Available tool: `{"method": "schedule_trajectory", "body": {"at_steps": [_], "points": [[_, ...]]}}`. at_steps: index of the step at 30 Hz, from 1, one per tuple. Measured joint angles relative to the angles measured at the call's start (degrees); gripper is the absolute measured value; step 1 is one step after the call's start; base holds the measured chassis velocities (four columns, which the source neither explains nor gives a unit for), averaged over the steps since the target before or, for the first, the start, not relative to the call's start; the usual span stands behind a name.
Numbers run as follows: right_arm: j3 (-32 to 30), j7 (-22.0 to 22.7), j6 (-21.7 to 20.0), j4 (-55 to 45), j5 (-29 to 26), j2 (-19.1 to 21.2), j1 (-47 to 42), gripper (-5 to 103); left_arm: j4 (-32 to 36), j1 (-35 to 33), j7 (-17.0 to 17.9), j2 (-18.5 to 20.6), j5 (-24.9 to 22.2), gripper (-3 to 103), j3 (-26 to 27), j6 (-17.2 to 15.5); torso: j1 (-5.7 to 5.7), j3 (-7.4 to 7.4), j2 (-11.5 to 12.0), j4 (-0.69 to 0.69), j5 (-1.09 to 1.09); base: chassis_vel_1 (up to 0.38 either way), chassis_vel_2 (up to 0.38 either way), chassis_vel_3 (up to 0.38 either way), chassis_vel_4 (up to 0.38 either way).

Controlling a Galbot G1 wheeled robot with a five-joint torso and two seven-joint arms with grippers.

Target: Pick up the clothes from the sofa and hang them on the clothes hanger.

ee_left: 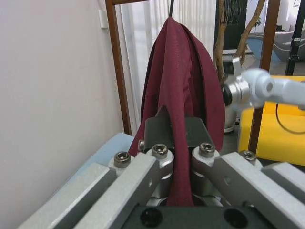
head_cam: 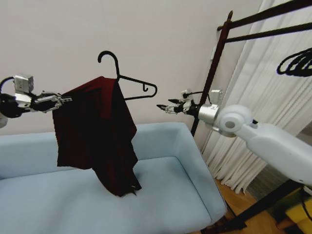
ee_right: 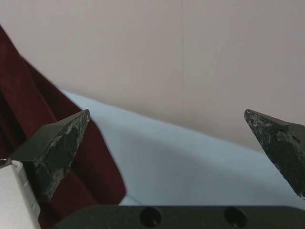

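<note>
Garment drapes over hanger mid-frame above sofa. Left gripper is clamped on its edge. Right gripper, fingers apart, sits just right of hanger.

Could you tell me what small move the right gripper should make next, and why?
Probably ease the open right gripper down and left to the garment's hanging right edge and close on it. It sits just short of the hanger's bare arm, while the red garment drapes only the hanger's other side, its edge pinched in the left gripper.
</note>
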State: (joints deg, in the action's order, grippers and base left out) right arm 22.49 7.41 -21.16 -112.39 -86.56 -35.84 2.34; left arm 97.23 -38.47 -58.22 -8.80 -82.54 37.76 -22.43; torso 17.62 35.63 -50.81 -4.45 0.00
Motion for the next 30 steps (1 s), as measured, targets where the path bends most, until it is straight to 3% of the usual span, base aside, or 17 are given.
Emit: {"method": "schedule_trajectory", "body": {"at_steps": [4, 9, 19, 22, 28, 30], "points": [[-2.16, 4.32, 0.99, -1.42, -2.33, -4.19, -5.32, 100, 0.08, 0.04, 0.14, 0.50, -0.41, 2, 0.10, 0.00, 0.01, 0.01, 0.01, 0.02, 0.00, 0.000, 0.000, 0.000, 0.000], [-4.93, 6.62, 3.14, -4.15, -13.85, -10.38, -11.92, 100, 0.00, 0.08, 0.22, 1.40, -1.28, 2, 0.59, 0.00, 0.00, 0.00, 0.01, -0.01, 0.00, 0.000, 0.000, 0.000, 0.000], [-5.39, 6.31, 5.02, -4.27, -14.72, -14.40, -15.92, 101, -0.15, 0.26, 0.42, 1.92, -1.80, 2, 0.67, 0.00, 0.00, 0.00, 0.01, -0.01, -0.01, 0.000, 0.000, 0.000, 0.000], [-5.32, 5.29, 5.58, -4.17, -14.00, -14.87, -16.27, 86, -0.18, 0.24, 0.53, 1.92, -1.83, 2, 0.67, 0.00, 0.00, 0.00, 0.00, -0.01, -0.01, 0.000, 0.000, 0.000, 0.000], [-4.68, 4.31, 6.19, -3.91, -11.99, -15.24, -16.34, 69, -0.15, 0.24, 0.92, 1.95, -2.05, 2, 0.70, 0.00, 0.00, 0.00, 0.01, -0.01, 0.00, 0.000, 0.000, 0.000, 0.000], [-4.40, 3.81, 6.44, -3.84, -11.04, -15.28, -16.35, 58, 0.00, 0.27, 1.15, 1.97, -2.30, 2, 0.73, -0.01, 0.00, 0.00, 0.00, -0.01, 0.00, 0.000, 0.000, 0.000, 0.000]]}}
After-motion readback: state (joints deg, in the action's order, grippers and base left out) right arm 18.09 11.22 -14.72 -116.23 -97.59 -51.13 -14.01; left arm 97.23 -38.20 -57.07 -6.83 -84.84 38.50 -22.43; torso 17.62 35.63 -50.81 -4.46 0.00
